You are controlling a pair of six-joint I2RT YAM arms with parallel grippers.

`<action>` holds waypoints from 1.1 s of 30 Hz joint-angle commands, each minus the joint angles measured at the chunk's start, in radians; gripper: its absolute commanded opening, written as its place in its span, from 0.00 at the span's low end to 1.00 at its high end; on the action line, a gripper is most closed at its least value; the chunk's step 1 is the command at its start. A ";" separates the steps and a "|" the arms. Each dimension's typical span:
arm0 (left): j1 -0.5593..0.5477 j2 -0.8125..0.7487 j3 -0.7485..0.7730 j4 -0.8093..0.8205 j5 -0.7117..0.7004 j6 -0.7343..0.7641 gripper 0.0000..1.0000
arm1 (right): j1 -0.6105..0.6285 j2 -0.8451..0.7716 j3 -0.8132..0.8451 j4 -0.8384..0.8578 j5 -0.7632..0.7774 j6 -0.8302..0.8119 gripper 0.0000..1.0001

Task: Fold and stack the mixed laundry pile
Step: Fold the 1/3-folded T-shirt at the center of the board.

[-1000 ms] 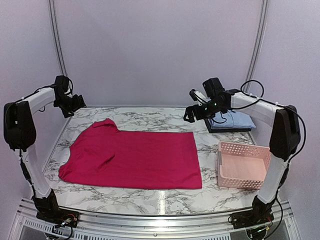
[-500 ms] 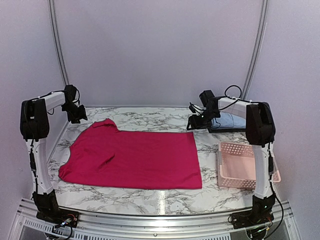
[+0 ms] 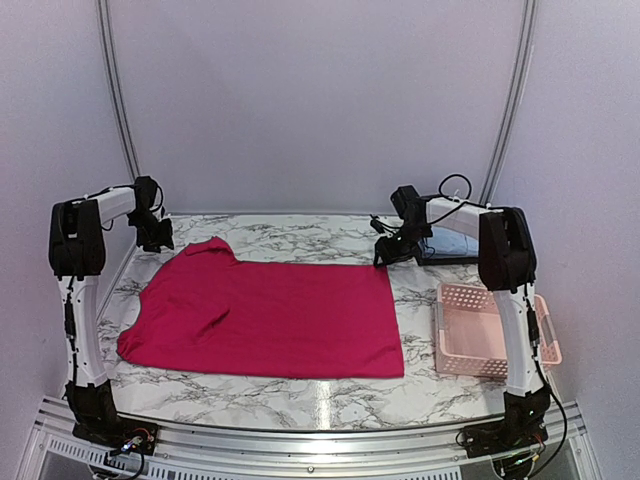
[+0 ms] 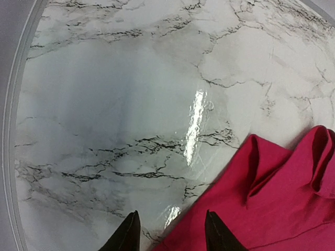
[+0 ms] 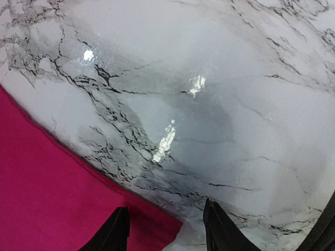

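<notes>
L claw (image 4: 171, 215) just left of magenta garment, R claw (image 5: 165, 206) astride its corner; contact unclear

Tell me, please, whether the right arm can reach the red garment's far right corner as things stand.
Probably yes: the right claw hangs right over that corner of the red garment, jaws apart, nothing in between.

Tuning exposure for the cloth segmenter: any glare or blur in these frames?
Left wrist: a bright glare streak on the marble table near the magenta garment, cloth sharp. Right wrist: several small glints on the marble. Top external: even light, faint sheen near the front edge, no blur.
</notes>
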State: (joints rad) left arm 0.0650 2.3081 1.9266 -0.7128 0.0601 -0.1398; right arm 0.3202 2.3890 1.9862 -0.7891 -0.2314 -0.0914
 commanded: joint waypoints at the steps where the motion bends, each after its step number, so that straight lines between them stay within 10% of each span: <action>1: -0.020 0.059 0.051 -0.041 -0.012 0.062 0.43 | 0.022 0.040 0.016 -0.053 0.024 -0.038 0.47; 20: -0.091 0.190 0.166 -0.054 -0.117 0.110 0.39 | 0.025 0.020 -0.016 -0.066 0.043 -0.074 0.45; 29: -0.096 0.191 0.180 -0.053 -0.080 0.115 0.03 | 0.028 0.014 -0.008 -0.060 0.016 -0.075 0.00; 33: -0.096 0.178 0.194 -0.054 -0.065 0.109 0.00 | 0.027 0.000 0.005 -0.059 0.010 -0.062 0.00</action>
State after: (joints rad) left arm -0.0334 2.4630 2.0991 -0.7326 -0.0238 -0.0334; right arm 0.3328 2.3890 1.9835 -0.7982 -0.2028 -0.1654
